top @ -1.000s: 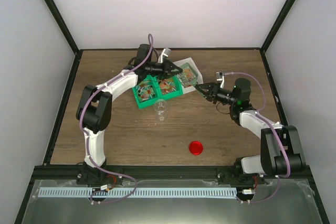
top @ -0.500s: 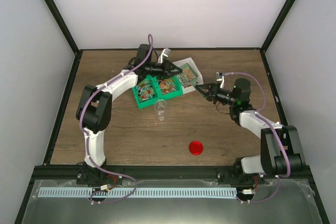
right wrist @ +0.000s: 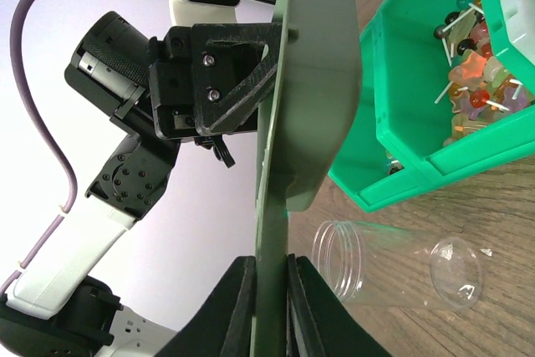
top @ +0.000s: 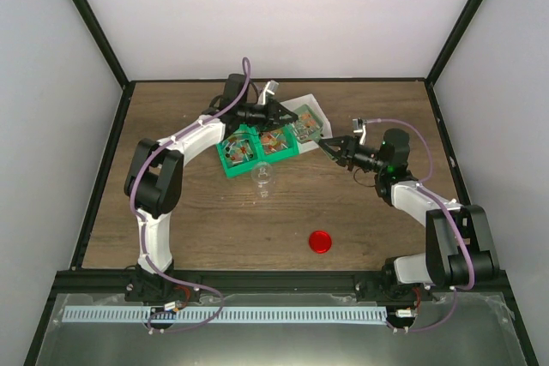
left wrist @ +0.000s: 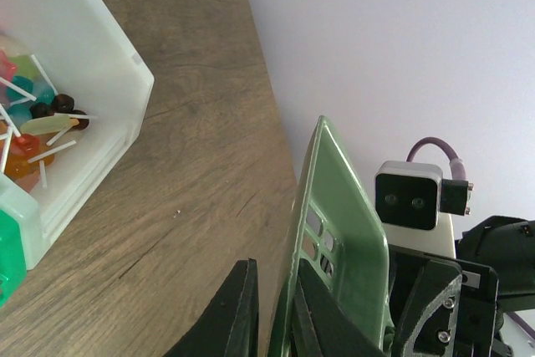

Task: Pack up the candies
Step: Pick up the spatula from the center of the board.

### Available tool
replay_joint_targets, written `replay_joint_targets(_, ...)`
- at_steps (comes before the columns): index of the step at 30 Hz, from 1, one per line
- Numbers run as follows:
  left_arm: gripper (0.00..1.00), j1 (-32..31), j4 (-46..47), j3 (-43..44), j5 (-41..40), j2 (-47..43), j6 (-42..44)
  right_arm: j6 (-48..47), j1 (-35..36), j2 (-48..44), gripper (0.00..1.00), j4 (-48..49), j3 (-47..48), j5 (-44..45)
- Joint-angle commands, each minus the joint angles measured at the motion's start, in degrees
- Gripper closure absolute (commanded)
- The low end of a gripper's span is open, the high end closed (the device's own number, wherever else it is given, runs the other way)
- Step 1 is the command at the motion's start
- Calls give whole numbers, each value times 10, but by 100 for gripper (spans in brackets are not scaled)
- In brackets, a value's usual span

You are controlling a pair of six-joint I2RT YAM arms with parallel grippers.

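Candies (right wrist: 471, 81) sit unpacked in the bin (right wrist: 393, 114), jar (right wrist: 376, 263) empty; left end effector (left wrist: 276, 294) and right end effector (right wrist: 269, 283) have the same green scoop between their fingers.

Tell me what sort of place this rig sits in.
Likely a lab test cell, not a home or shop: a wooden table closed in by plain white walls and black frame posts, with the left arm and right arm bolted at its near edge.

Bins (top: 232, 163) with candies (top: 273, 140) sit rear-centre on the table (top: 171, 212), a tray (right wrist: 313, 81) at their right end. Jar (top: 263, 179) lies just before them; lid (top: 320, 241) nearer, rightward.
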Motion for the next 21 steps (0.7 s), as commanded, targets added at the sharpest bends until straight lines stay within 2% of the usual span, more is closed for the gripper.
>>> replay_joint_targets(1, 96, -2, 9, -11, -3, -16, 9, 9, 5, -7, 87, 47, 1, -25)
replay_joint_targets(10, 96, -1, 10, -12, -7, -18, 7, 7, 6, -9, 86, 46, -5, -34)
replay_joint_targets(13, 96, -1, 11, -12, -5, -19, 8, 6, 6, -8, 79, 46, -6, -36)
replay_joint_targets(21, 96, -2, 9, -18, -9, -21, 13, 6, 6, -11, 77, 47, -9, -42)
